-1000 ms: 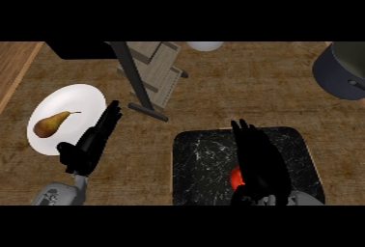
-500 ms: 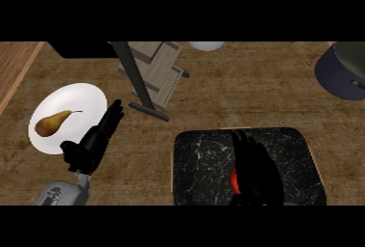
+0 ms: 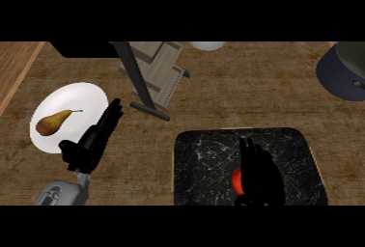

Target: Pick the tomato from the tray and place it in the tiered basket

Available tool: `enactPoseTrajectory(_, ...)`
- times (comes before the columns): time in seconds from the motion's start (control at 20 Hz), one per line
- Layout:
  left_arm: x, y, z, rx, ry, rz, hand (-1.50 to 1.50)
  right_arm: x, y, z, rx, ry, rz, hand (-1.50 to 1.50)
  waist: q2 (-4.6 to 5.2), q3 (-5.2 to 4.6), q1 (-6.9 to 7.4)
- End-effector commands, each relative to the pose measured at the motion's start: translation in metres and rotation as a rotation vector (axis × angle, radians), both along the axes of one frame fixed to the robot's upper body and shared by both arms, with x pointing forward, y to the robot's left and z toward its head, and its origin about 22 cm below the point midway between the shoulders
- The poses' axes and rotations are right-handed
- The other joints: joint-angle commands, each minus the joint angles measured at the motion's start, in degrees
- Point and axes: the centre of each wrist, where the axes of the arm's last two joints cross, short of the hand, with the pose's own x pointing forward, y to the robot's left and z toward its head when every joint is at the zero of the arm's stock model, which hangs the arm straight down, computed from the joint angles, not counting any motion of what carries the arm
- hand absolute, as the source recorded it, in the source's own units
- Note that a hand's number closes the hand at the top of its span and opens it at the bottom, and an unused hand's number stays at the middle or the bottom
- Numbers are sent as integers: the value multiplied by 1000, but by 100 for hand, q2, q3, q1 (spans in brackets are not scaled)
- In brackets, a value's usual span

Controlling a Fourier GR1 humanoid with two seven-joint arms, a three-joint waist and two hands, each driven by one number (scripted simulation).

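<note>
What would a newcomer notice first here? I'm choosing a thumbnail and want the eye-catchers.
Probably the red tomato on the dark marbled tray at lower right, mostly covered by the right hand. Next, the brown pear on the white plate at left, with the left hand resting open beside it.

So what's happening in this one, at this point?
The robot's right hand is down over the dark tray, covering most of the red tomato, which lies on the tray. The pictures don't show whether the fingers have closed on it. The left hand rests open beside the white plate with a pear. The tiered basket stands further back.
</note>
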Motion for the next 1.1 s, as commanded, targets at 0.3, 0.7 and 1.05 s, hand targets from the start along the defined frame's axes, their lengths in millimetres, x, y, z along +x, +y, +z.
enactPoseTrajectory(0.3, 3, -3, -4, 11, -2, -11, 0, 2, -10, -18, -71, 94, -117, -150, 6, 3, 23)
enactPoseTrajectory(0.7, -7, 9, -12, 6, -10, 14, 0, 5, 3, -27, 35, -83, -31, 150, 5, 4, 28)
enactPoseTrajectory(1.05, -2, 6, -6, -3, 1, -11, 0, 3, 24, -45, 39, -145, -16, 150, 6, 4, 29)
